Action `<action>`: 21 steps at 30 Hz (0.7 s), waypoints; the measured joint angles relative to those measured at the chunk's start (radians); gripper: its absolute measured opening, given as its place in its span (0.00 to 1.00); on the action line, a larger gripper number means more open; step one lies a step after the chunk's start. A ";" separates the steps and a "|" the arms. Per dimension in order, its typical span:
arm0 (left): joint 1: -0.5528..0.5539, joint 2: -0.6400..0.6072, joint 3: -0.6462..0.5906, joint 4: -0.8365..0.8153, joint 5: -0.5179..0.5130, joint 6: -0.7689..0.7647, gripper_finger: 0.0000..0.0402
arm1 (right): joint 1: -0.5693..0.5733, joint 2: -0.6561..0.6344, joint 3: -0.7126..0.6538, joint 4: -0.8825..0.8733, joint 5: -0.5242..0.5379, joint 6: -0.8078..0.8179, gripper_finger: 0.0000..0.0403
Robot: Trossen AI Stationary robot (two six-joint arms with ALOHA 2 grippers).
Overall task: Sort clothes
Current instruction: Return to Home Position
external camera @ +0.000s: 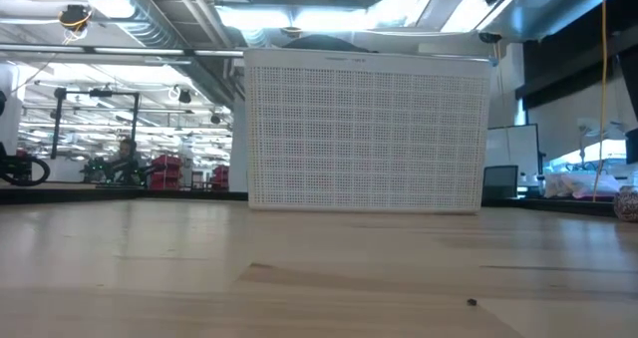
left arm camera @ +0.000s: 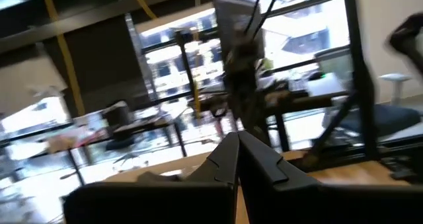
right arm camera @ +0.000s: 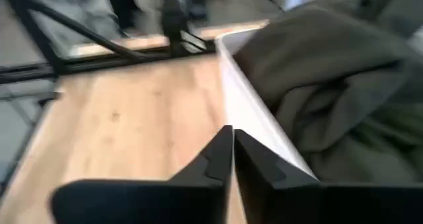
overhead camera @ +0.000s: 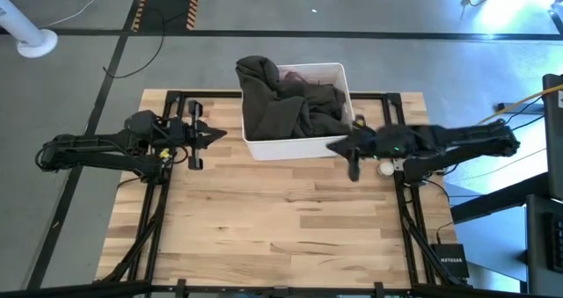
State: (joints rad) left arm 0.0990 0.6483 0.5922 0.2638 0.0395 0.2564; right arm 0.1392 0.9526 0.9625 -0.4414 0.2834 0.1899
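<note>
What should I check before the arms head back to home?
1. All of the garment inside the bin: not ok, a fold drapes over the far left corner.
2. The left gripper shut and empty: ok.
3. The right gripper shut and empty: ok.
4. The right gripper clear of the bin: cannot tell, it sits right at the near right corner.
5. No clothes on the table: ok.
</note>
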 joint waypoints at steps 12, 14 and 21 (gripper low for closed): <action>0.000 0.000 0.000 -0.018 0.072 -0.040 0.01 | 0.005 -0.403 -0.681 0.679 -0.248 -0.066 0.09; 0.000 0.000 0.000 -0.052 0.072 -0.047 0.00 | 0.005 -0.451 -0.727 0.675 -0.283 -0.067 0.07; 0.000 -0.004 0.000 -0.147 0.072 -0.138 0.01 | 0.005 -0.587 -0.874 0.676 -0.313 -0.036 0.01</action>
State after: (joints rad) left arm 0.0990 0.6446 0.5926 0.1171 0.1120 0.1184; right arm 0.1440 0.3659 0.0890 0.2346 -0.0296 0.1535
